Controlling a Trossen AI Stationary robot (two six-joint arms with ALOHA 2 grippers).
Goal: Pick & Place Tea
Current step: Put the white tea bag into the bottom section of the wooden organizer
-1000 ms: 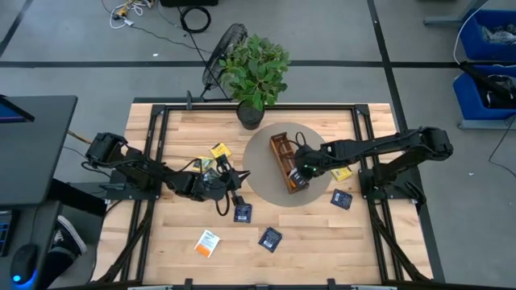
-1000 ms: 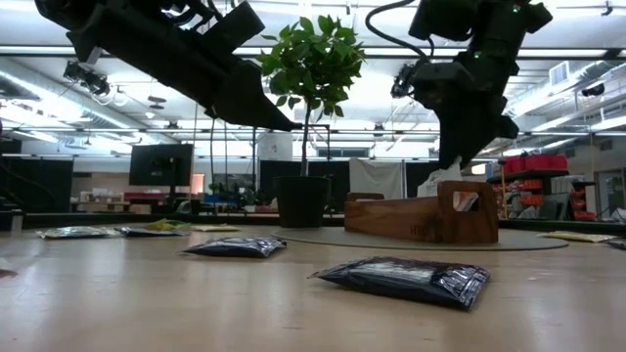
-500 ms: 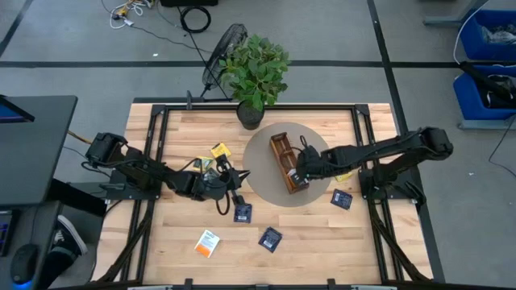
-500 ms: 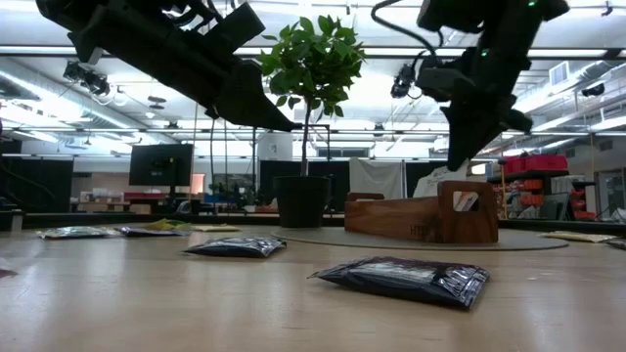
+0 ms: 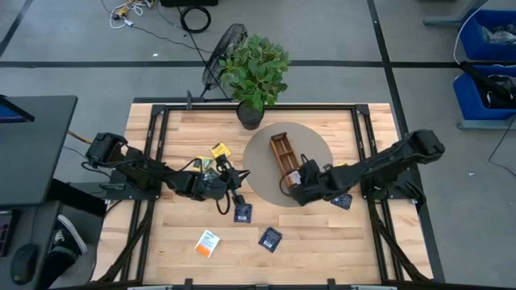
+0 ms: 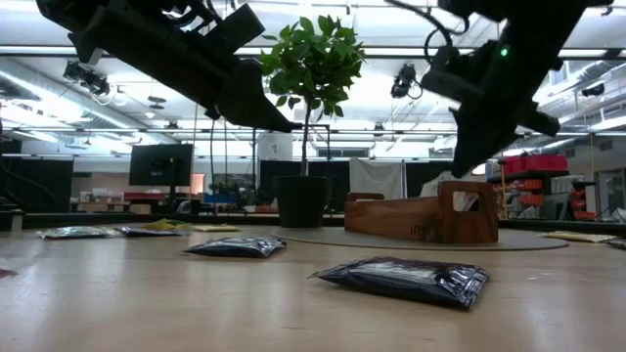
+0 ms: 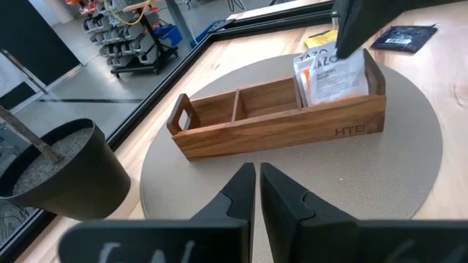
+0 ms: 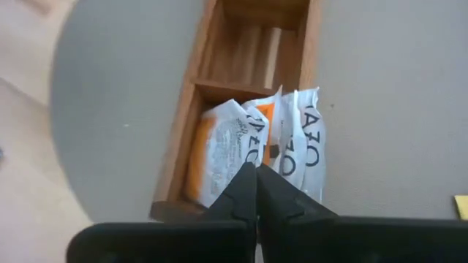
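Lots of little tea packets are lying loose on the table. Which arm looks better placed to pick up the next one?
Probably the right. Its tool hangs empty and shut beside the wooden tray, with a navy sachet lying close under that arm. The left tool, also shut, sits just above another navy sachet, so it is a close call.

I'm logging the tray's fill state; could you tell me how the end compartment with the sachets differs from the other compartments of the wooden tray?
The end compartment holds several orange-and-white tea sachets; the other compartments show bare wood. The sachets stand on edge and rise above the tray's rim, while nothing rises above the rim in the others. All the compartments share the same brown wooden walls on the round grey mat.
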